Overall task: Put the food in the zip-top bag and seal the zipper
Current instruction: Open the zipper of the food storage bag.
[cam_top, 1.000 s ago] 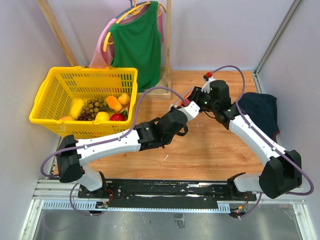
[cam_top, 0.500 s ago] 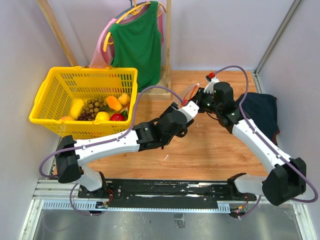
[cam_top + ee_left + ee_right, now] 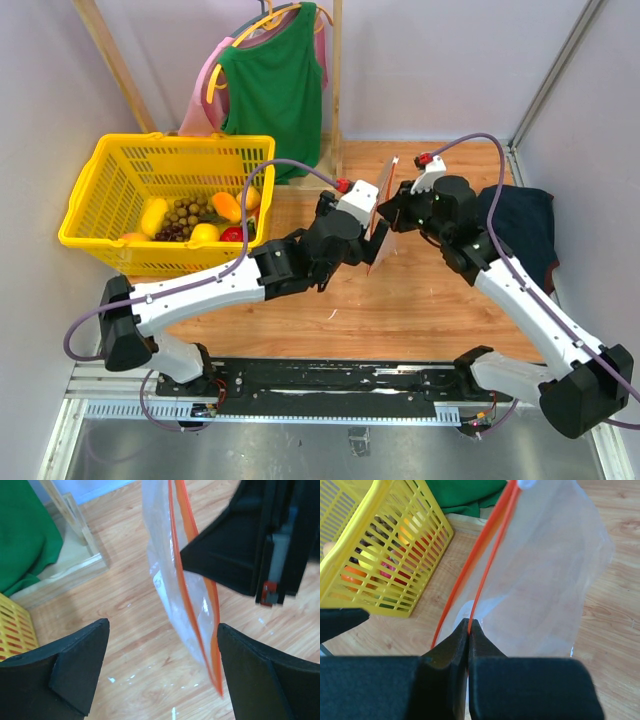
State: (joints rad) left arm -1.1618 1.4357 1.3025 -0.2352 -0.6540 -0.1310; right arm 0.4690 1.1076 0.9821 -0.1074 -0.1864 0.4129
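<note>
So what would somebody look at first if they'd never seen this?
Probably the clear zip-top bag in the middle, held up by the right end effector pinching its orange zipper, with the left end effector open close to it. Next, the bright yellow basket of toy food on the left, and the green shirt hanging at the back.

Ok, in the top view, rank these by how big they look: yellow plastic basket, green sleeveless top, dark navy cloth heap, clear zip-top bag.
1. Yellow plastic basket
2. Green sleeveless top
3. Dark navy cloth heap
4. Clear zip-top bag, hanging edge-on to the camera, so only a sliver shows
</note>
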